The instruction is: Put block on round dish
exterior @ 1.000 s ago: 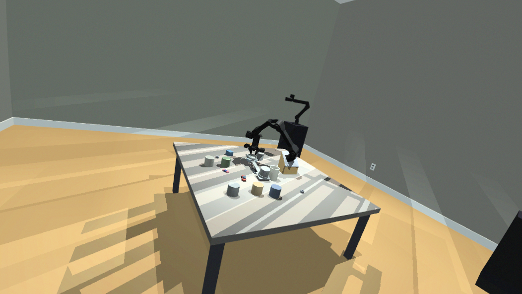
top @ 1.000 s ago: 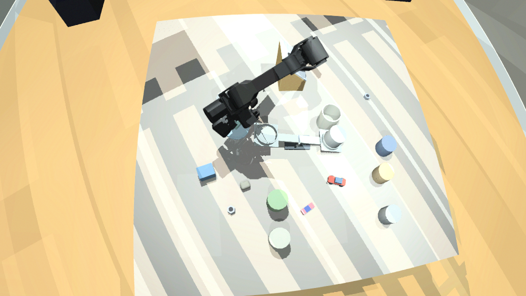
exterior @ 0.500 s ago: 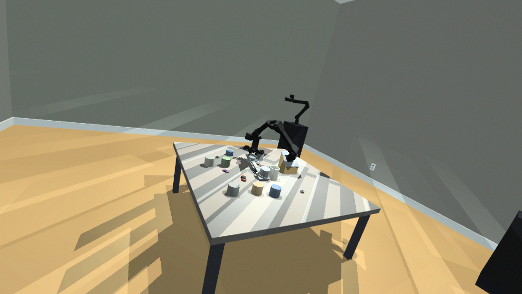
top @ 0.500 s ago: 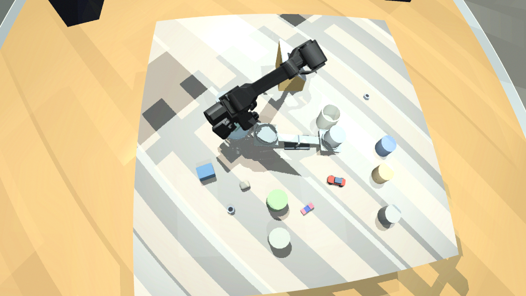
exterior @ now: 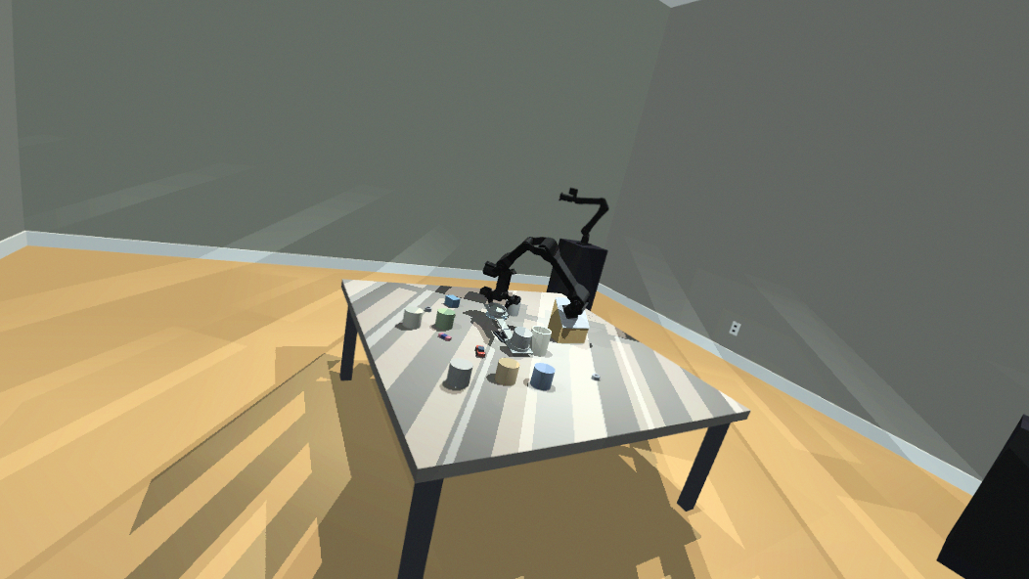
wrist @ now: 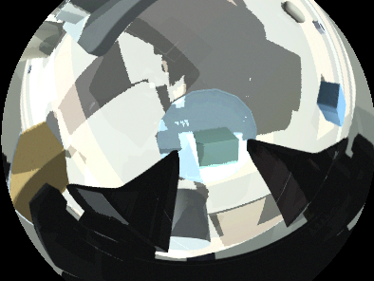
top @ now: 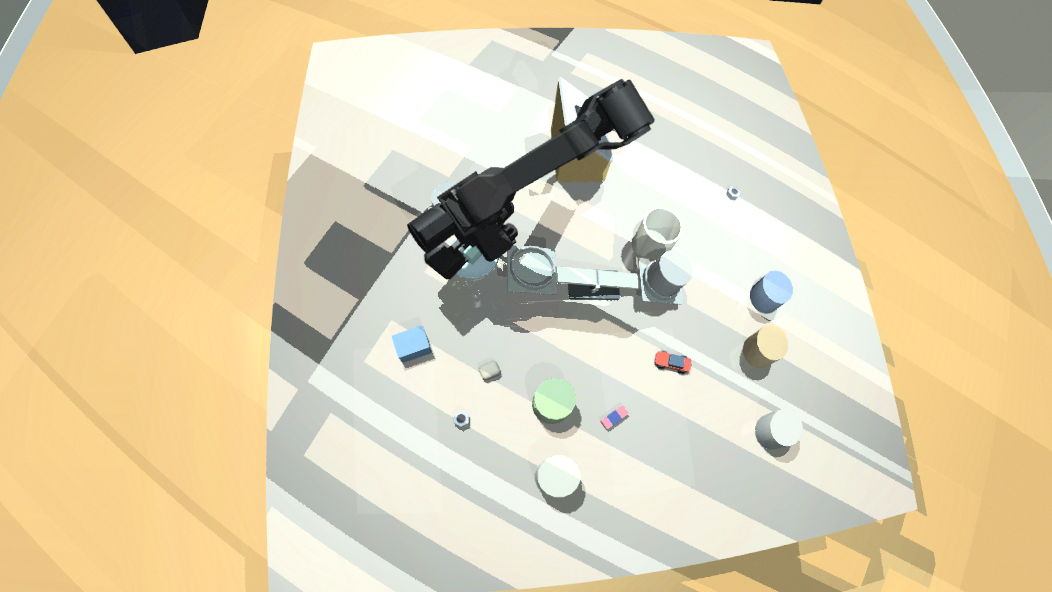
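Directly beneath the black parallel-jaw claw (wrist: 211, 164), a small teal-green block (wrist: 216, 144) rests on a pale blue round dish (wrist: 183, 120). The claw's two dark fingers are spread apart, one on each side of the block, and grip nothing. In the top view the claw (top: 470, 257) hangs low over the dish (top: 478, 270), of which only an edge shows from under the arm. Just beside the claw lies the near end of the small grey balance (top: 597, 280), its round pad (top: 532, 266) bare. On the balance's far end, away from the claw, a pale upside-down cup (top: 667, 273) stands. A different, larger cup (top: 656, 231) stands upright on the striped table top (top: 720, 456) just beside that far end.
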### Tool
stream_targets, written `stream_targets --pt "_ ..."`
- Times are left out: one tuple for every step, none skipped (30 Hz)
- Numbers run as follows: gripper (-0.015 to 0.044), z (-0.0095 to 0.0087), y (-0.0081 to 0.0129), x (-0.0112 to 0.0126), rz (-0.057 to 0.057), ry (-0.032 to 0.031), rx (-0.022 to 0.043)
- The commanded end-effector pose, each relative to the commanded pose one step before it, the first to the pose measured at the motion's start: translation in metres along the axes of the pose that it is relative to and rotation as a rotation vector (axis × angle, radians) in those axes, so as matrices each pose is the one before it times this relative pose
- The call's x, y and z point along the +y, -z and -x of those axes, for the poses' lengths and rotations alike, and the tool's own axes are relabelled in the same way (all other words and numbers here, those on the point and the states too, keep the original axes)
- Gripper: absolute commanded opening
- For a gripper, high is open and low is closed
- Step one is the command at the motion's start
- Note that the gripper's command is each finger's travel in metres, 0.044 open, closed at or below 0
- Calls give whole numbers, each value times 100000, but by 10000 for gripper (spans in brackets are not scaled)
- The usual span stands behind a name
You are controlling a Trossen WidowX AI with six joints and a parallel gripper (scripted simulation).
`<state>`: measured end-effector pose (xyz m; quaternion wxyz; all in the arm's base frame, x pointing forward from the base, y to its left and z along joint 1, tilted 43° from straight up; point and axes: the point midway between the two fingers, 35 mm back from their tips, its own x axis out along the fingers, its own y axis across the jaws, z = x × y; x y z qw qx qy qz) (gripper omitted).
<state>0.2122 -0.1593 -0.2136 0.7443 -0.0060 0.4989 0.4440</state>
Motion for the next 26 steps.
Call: stream_targets --pt "394 31 -18 -37 157 99 28" --pt "420 311 3 -20 -59 -10 -6" --pt "440 939 12 -39 -176 -39 -26" --pt "440 1583 27 -1 -285 -93 -69" --pt "440 1601 32 82 -275 -126 -103" --pt "440 968 21 90 -159 -91 -78" --pt "440 324 7 37 -52 -33 -29" --pt "440 0 0 0 0 0 0" --pt "440 0 0 0 0 0 0" --pt "440 0 0 0 0 0 0" --pt "440 262 11 -8 -51 76 -24" --pt "440 789 35 -10 -154 225 -75" --pt "440 1323 61 25 -259 363 -130" --pt "440 1331 64 76 -260 347 -136" --pt "440 802 39 70 -156 201 -85" --pt "440 268 13 27 -52 66 -29" --pt "440 0 0 0 0 0 0" --pt "440 0 0 0 0 0 0" --pt "440 0 0 0 0 0 0" --pt "440 0 0 0 0 0 0" --pt "440 0 0 0 0 0 0" --pt "440 0 0 0 0 0 0" --pt "440 0 0 0 0 0 0" --pt "440 0 0 0 0 0 0" --pt "440 0 0 0 0 0 0" --pt "440 0 0 0 0 0 0"
